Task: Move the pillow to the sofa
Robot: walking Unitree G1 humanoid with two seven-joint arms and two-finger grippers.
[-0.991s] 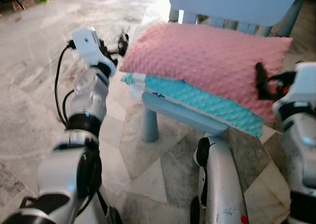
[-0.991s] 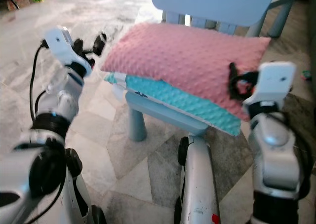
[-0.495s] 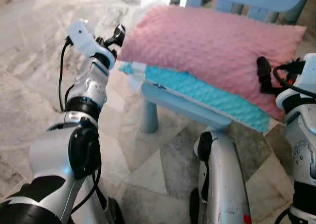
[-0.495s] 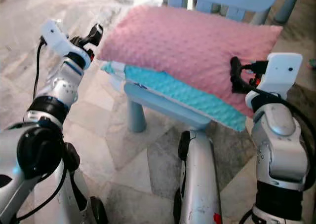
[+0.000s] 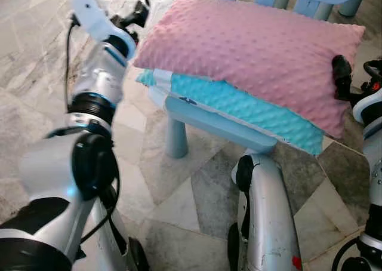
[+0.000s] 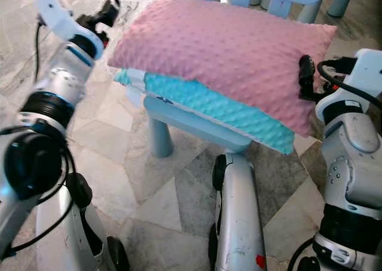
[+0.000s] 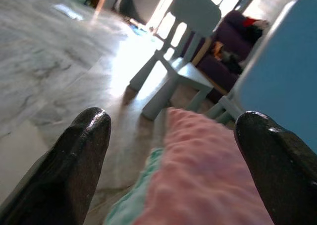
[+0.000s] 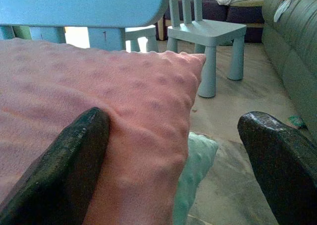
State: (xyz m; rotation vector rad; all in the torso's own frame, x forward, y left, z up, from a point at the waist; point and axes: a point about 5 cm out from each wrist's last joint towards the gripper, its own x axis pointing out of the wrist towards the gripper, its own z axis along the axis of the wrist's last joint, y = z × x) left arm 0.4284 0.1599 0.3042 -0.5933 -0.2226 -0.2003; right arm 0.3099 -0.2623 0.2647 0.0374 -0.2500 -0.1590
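A pink dotted pillow [image 5: 250, 50] lies on top of a teal pillow [image 5: 239, 107] on the seat of a light blue child's chair [image 5: 215, 126]. My left gripper [image 5: 140, 11] is open at the pillow's left end, level with its far corner and apart from it. In the left wrist view the pink pillow [image 7: 198, 185] lies between the spread fingers [image 7: 81, 150]. My right gripper [image 6: 306, 77] is open at the pillow's right end. One right finger [image 8: 74, 160] rests against the pink pillow [image 8: 99, 81], with the teal pillow [image 8: 195, 160] below the corner.
A second small blue chair [image 8: 208, 34] stands beyond the pillow, with a dark sofa [image 8: 292, 46] beside it. A purple sofa [image 7: 233, 51] stands further back. My own silver leg [image 5: 265, 223] is in front of the chair on the marble floor [image 5: 36, 104].
The camera has tilted down and closer to the chair. My left gripper has moved toward the pillow's far left corner. My right gripper has shifted outward along the pillow's right end.
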